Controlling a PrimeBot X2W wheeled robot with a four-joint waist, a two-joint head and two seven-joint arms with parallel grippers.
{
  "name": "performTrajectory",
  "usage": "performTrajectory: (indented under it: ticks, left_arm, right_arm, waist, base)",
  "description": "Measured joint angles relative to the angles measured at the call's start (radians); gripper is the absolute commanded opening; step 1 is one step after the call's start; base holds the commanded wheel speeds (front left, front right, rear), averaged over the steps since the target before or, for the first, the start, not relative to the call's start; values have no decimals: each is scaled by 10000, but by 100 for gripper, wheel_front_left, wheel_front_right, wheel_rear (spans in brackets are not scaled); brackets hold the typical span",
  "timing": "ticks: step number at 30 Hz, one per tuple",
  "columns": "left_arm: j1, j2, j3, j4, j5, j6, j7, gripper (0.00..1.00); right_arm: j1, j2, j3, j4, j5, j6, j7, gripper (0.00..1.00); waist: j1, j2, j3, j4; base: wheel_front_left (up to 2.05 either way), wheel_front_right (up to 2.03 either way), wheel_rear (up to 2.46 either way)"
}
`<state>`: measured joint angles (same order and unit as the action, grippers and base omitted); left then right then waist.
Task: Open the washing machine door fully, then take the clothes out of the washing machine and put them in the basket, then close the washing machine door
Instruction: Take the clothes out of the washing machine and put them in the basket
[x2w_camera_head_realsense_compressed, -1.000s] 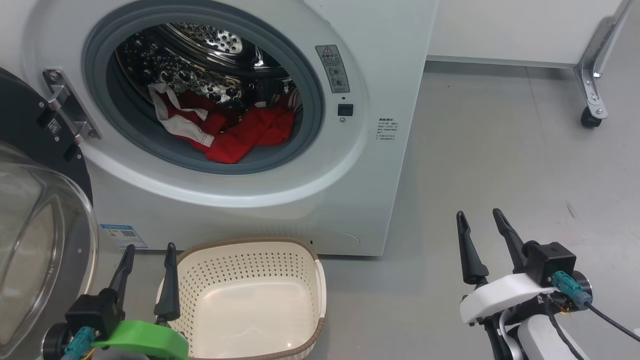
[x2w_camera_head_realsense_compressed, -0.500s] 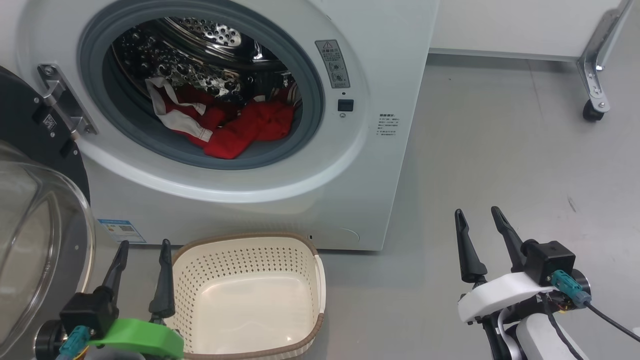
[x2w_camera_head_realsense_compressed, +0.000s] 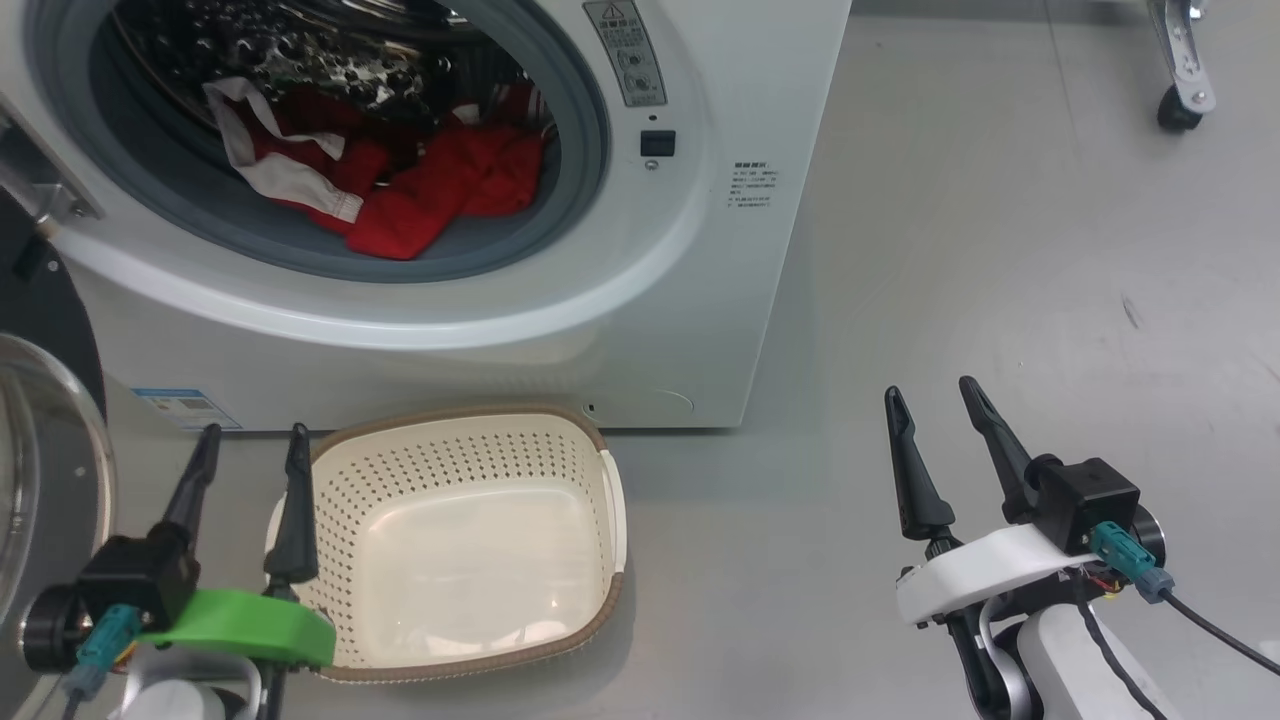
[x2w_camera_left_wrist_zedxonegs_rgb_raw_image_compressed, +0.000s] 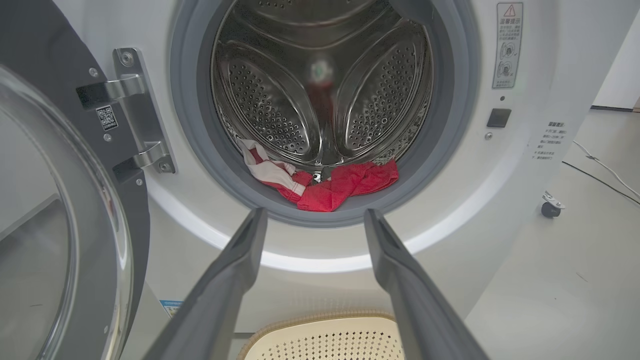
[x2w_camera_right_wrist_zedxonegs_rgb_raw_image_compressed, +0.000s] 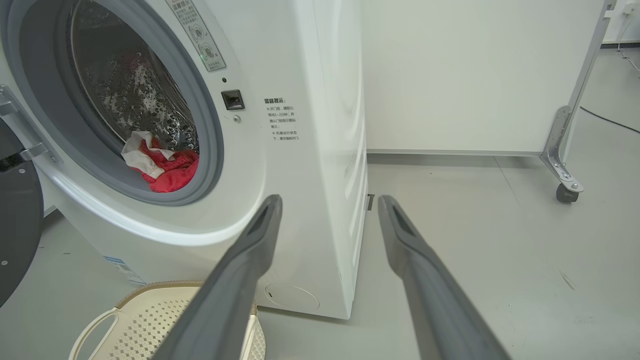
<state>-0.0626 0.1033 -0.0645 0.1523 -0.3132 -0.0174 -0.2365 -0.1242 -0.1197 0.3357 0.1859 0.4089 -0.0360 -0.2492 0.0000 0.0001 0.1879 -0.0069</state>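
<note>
The large round washing machine door, glossy black rim around a bulging clear glass bowl, is standing swung wide at the left of the big white front-loading washing machine, the opening step apparently done. The bright red clothes, one showing white trim, are lying heaped at the near lip of the perforated steel drum, none yet moved. The small cream perforated plastic basket with a brown woven-look rim is sitting empty on the grey floor just in front of the machine. The left gripper is hovering beside the basket's left edge and the right gripper well off to the right, both with fingers spread wide and holding nothing. Unloading and closing the door are waiting.
</note>
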Motion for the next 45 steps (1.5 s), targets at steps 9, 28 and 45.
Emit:
performTrajectory:
  ticks: [9,28,45]
  left_arm:
    - [-1704,798,468,100,353,349,965,100]
    - [-5688,2144,347,2257,1572,750,2980,100]
    - [-8264,3243,-249,4067,3124,926,4429,100]
  right_arm:
    - [-521,105,107,-244,-146,84,-2,100]
    - [-1589,424,280,-368,-253,345,-27,100]
    - [-1983,591,554,-303,-255,523,-27,100]
  waist:
    - [0,0,1124,-597]
    - [0,0,3163,-2153]
    - [1,0,4286,-2919]
  base:
    - [0,0,0]
    - [0,0,0]
    - [0,0,0]
